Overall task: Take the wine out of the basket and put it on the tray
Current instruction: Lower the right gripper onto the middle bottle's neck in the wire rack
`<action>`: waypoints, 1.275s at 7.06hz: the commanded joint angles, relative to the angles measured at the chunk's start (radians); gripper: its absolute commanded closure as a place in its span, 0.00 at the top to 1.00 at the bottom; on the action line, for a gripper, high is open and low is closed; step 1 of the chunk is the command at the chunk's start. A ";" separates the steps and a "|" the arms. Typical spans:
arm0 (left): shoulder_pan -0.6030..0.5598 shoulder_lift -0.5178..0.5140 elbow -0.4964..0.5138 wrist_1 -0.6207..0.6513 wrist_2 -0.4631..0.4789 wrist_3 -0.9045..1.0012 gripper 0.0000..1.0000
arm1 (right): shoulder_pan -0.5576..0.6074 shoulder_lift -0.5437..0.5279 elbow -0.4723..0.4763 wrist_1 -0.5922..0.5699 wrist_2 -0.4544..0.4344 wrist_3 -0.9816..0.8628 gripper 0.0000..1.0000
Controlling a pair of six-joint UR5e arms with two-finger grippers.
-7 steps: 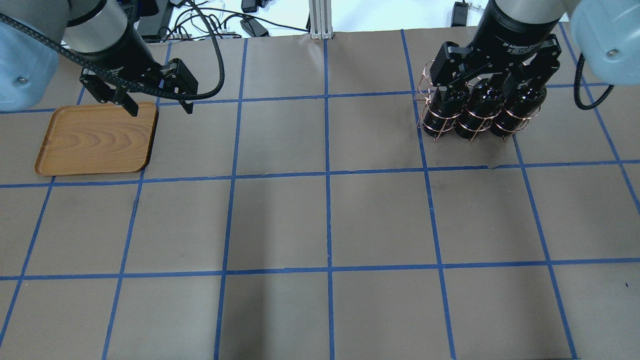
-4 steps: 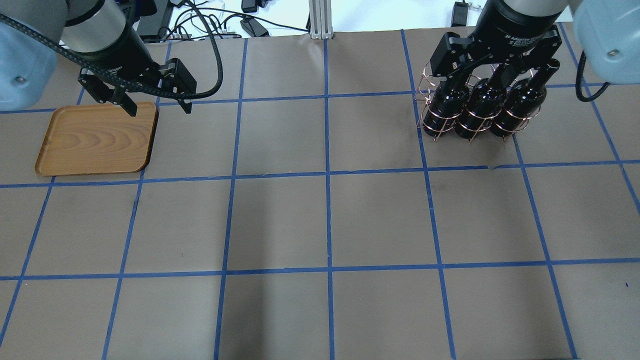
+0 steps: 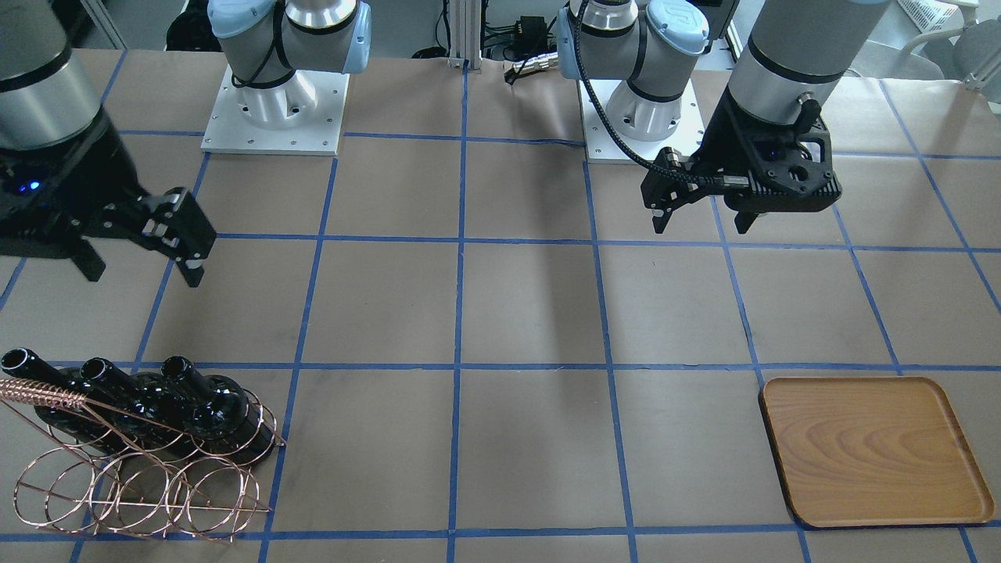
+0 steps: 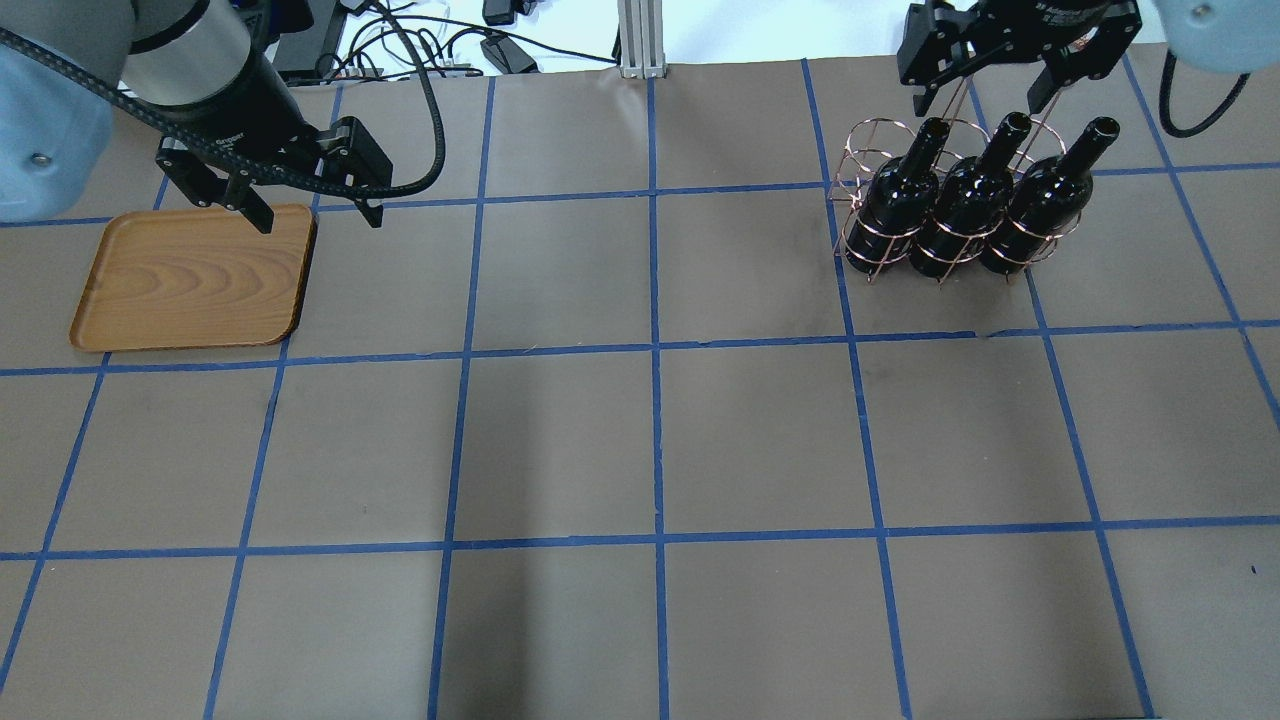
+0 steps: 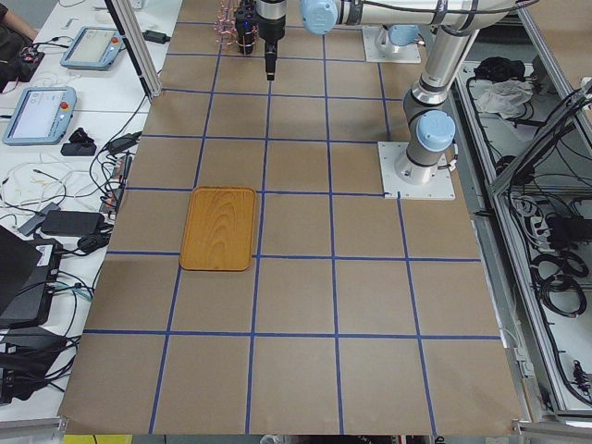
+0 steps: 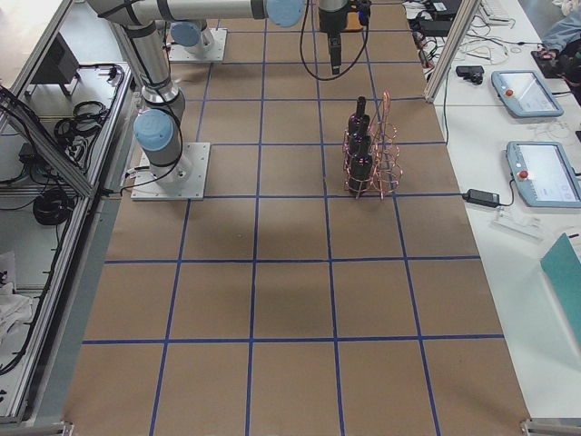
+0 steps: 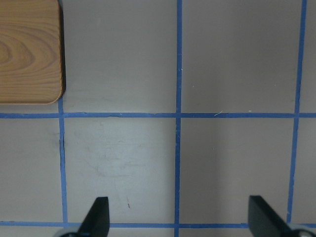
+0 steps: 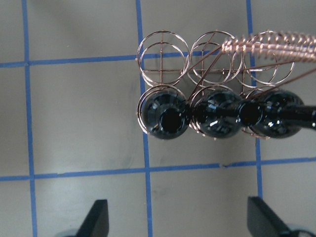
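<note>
Three glossy black wine bottles [image 4: 960,205] stand side by side in the copper wire basket [image 4: 858,150] at the table's far right, necks tilted back. They also show in the front view [image 3: 195,399] and in the right wrist view [image 8: 170,118]. My right gripper [image 4: 985,95] is open and empty, raised above and behind the bottle necks, touching nothing. The wood-grain tray [image 4: 190,280] lies empty at the far left. My left gripper [image 4: 320,218] is open and empty, hovering by the tray's back right corner.
The table is brown paper with a grid of blue tape. The basket's coiled handle [image 3: 39,391] runs above the bottle necks. Both arm bases [image 3: 274,102] stand at the robot's edge of the table. Cables lie beyond the far edge.
My right gripper, which was around the bottle necks, has moved straight back, staying open and empty. The bottles stay in the basket. The left arm has not moved.
</note>
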 commanded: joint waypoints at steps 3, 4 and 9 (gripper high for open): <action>0.000 0.000 0.000 0.000 0.000 0.000 1.00 | -0.118 0.181 -0.059 -0.052 0.029 -0.150 1.00; 0.000 0.000 -0.002 0.000 0.000 0.000 1.00 | -0.118 0.187 -0.055 -0.052 0.027 -0.147 1.00; 0.000 0.002 -0.008 0.000 0.008 0.000 1.00 | -0.118 0.205 -0.023 -0.058 0.027 -0.158 0.57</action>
